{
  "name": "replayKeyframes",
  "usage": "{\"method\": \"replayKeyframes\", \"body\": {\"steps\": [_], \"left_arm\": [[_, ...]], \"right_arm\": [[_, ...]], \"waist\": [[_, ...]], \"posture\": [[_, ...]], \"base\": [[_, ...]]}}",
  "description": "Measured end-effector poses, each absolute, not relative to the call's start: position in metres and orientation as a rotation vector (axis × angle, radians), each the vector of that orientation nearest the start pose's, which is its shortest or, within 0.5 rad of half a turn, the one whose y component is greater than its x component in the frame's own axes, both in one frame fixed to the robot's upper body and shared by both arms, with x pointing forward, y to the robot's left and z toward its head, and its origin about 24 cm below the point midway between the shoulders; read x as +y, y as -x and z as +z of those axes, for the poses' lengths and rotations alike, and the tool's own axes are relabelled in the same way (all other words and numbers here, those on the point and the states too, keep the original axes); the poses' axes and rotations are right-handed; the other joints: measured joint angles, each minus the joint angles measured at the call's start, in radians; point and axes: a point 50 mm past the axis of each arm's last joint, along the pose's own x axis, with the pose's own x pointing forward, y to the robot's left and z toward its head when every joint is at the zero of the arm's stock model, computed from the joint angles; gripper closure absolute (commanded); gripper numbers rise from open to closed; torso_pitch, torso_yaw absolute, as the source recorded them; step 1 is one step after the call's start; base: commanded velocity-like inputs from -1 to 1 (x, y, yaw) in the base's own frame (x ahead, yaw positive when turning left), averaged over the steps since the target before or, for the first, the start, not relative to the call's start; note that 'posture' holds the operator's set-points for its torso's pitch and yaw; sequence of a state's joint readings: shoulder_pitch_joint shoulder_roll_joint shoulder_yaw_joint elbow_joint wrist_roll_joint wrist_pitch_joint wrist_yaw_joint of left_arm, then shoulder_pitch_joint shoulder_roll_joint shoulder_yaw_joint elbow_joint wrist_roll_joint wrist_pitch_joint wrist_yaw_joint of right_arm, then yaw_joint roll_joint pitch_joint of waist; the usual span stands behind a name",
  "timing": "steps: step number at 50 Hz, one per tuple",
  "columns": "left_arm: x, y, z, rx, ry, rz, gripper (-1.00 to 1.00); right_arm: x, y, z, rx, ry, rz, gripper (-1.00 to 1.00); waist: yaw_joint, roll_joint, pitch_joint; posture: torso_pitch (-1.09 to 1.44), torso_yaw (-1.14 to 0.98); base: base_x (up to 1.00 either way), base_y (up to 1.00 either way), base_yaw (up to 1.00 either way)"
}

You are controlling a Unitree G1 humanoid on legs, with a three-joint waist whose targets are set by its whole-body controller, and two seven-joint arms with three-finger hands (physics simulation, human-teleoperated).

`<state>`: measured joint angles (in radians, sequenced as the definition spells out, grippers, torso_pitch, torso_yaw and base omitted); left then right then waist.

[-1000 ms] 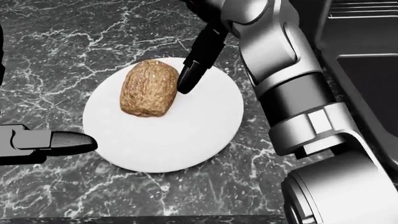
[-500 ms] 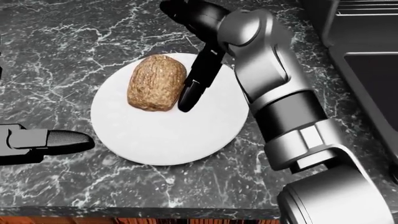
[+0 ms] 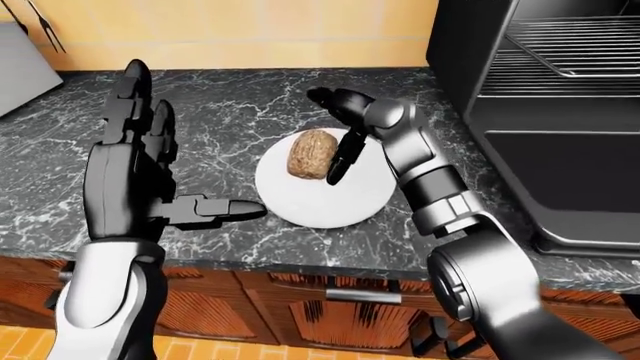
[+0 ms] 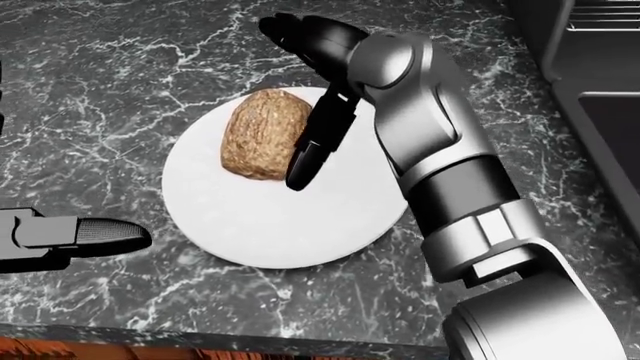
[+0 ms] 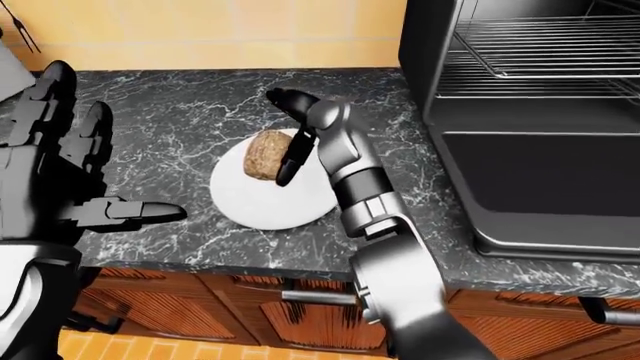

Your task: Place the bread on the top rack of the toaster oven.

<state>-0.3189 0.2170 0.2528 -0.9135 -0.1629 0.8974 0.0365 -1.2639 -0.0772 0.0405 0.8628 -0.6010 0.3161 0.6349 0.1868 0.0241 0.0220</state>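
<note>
Bread (image 4: 264,133) on plate (image 4: 250,232), rt side hidden behind open right hand (image 4: 315,112); left hand (image 3: 140,176) open.

The black three-fingered right hand (image 4: 305,105) covers the right side of the brown oval bread roll (image 4: 262,133), so contact there cannot be judged; the black open toaster oven (image 3: 540,112) runs off the right edge

mottled golden-brown bread (image 4: 264,133) on a plain white plate (image 4: 260,225). black table (image 4: 120,90) veined with white marbling. glossy black fingers (image 4: 312,150) on the right robot hand (image 4: 315,97), silver-grey forearm. black left robot hand (image 3: 135,172). dark toaster oven (image 5: 530,150), silver wire rack (image 5: 545,45). reddish-brown wood cabinets (image 3: 270,307).
</note>
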Motion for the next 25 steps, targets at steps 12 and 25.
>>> {"method": "replayKeyframes", "body": {"steps": [12,25], "left_arm": [[0.1878,-0.2222,0.2337,-0.359,-0.096,0.088,-1.00],[0.1864,-0.2246,0.2342,-0.355,-0.097,0.085,-1.00]], "right_arm": [[-0.0534,-0.4066,0.2217,0.128,0.828,0.635,-1.00],[-0.0560,-0.4048,0.2207,0.147,0.843,0.644,-1.00]], "waist": [[0.045,0.006,-0.007],[0.072,0.010,-0.013]], "posture": [[0.00,0.24],[0.00,0.24]], "base": [[0.00,0.00,0.00],[0.00,0.00,0.00]]}}
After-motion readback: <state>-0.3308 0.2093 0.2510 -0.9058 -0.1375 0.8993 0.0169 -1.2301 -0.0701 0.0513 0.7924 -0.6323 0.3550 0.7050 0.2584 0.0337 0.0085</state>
